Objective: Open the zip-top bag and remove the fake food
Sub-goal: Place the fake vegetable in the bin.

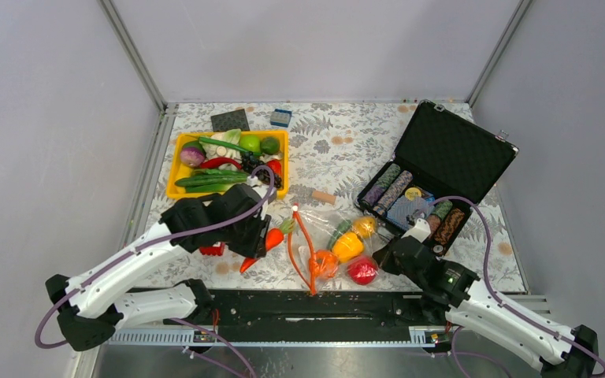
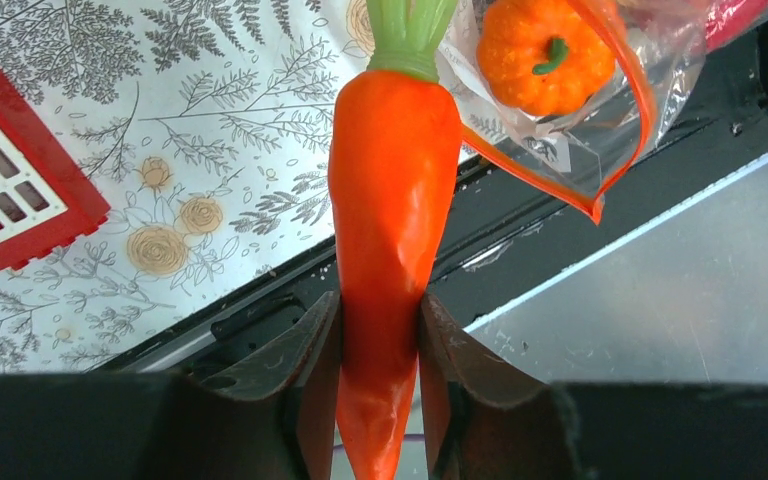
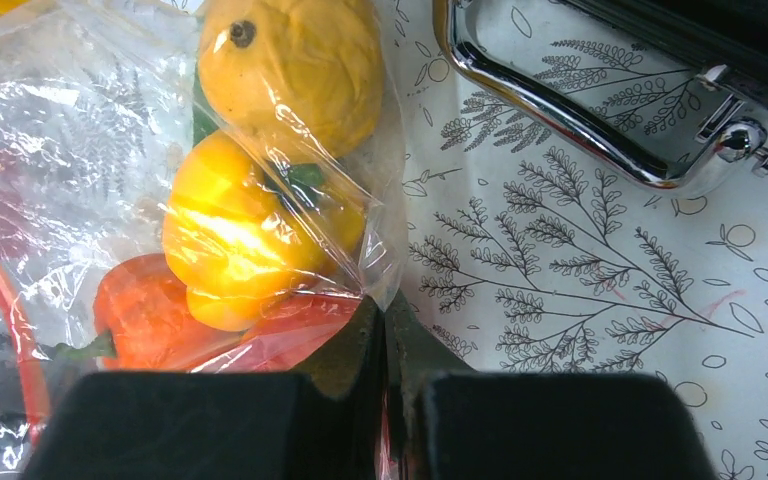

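Note:
The clear zip-top bag lies near the table's front edge, its red-orange zip strip pulled apart into a loop. Inside show fake food pieces: an orange pumpkin, a yellow pepper, a red apple and a yellow-orange fruit. My left gripper is shut on the thin end of the orange carrot, held outside the bag, left of its mouth. My right gripper is shut on the bag's plastic edge, beside the pepper.
A yellow tray of vegetables stands at the back left. An open black case with chip rolls sits to the right, its chrome handle close to my right gripper. A red grid-like piece lies under the left arm.

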